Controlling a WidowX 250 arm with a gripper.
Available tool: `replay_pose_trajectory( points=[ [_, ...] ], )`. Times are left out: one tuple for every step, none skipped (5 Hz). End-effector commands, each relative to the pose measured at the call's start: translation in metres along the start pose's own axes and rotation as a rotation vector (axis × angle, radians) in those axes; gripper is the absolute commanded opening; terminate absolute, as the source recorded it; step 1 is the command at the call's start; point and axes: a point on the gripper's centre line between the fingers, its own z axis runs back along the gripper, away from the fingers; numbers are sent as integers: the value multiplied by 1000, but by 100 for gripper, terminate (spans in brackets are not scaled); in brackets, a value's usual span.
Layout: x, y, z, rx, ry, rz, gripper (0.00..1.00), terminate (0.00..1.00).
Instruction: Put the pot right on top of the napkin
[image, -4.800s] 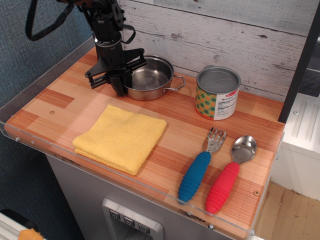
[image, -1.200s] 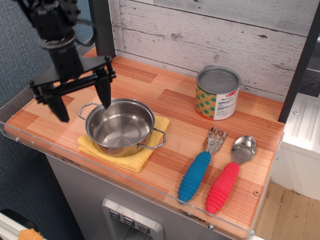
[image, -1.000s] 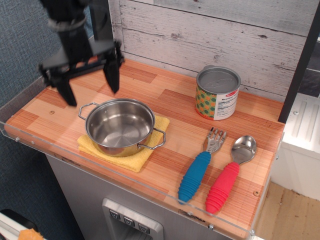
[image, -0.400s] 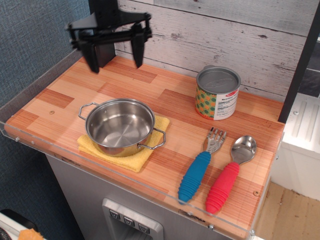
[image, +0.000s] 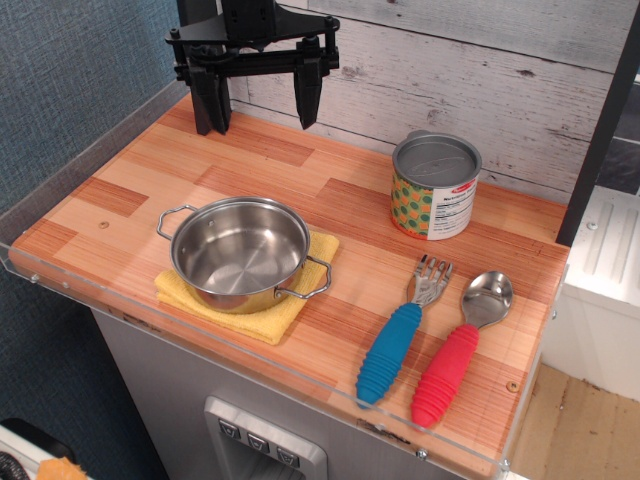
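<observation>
Wood-plank counter (image: 150, 170) has the shiny round steel pot (image: 240, 252) with wire loop handles sitting empty on the folded yellow terry napkin (image: 262, 322), black gripper (image: 258, 100) spread wide, holding nothing, up near the back wall.

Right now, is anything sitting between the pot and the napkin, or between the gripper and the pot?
Nothing visible. The pot rests directly on the napkin. The open gripper hangs above the back of the counter, with only bare wood between it and the pot.
</observation>
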Motion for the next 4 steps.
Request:
replay_pose_trajectory(
  points=[
    [4, -4, 17, -8, -57, -48, 100, 0],
    [4, -4, 17, -8, -57, -48, 100, 0],
    [4, -4, 17, -8, -57, -48, 100, 0],
    [4, -4, 17, -8, -57, -48, 100, 100]
  ],
)
